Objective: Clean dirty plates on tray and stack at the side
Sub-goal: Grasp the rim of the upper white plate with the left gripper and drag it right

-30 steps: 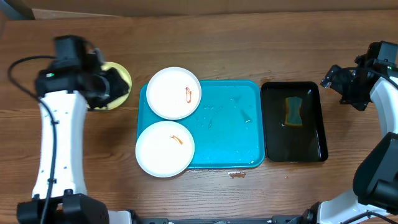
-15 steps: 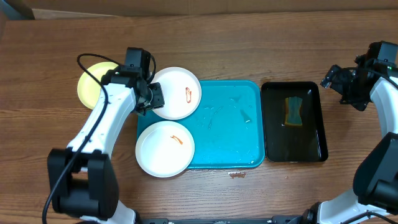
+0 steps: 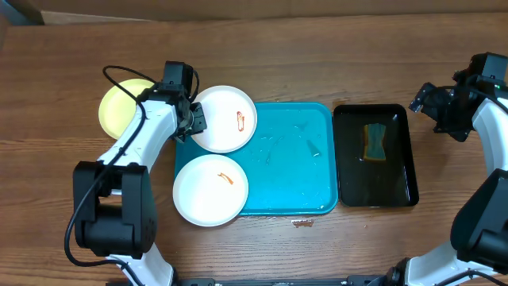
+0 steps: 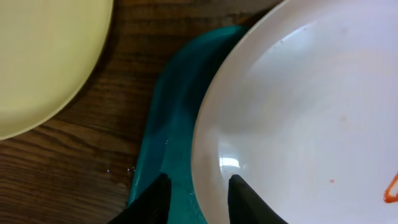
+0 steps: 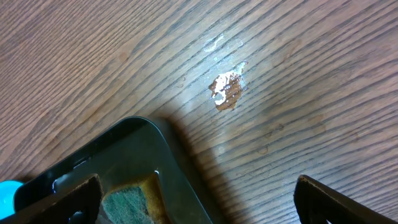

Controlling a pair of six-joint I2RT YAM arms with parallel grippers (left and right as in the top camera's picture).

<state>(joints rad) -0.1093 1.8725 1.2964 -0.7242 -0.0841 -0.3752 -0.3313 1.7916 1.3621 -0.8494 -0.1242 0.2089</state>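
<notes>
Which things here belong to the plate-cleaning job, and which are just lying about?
Job: upper white plate, lower white plate, yellow plate, turquoise tray, sponge.
Lying about: black tray under the sponge, chipped spot in the wood.

the wooden table [image 3: 317, 48] carries a turquoise tray [image 3: 294, 175], a black tray [image 3: 381, 184] and a yellow plate [image 3: 115, 111].

The turquoise tray [image 3: 294, 159] lies flat at mid-desk. Two white plates, each smeared orange-red, overhang its far and near edges: the far plate [image 3: 225, 119] at its far-left corner, the near plate [image 3: 210, 189] at its near-left corner. The yellow-green plate [image 3: 117, 111] lies on the desk, left of the tray.
</notes>
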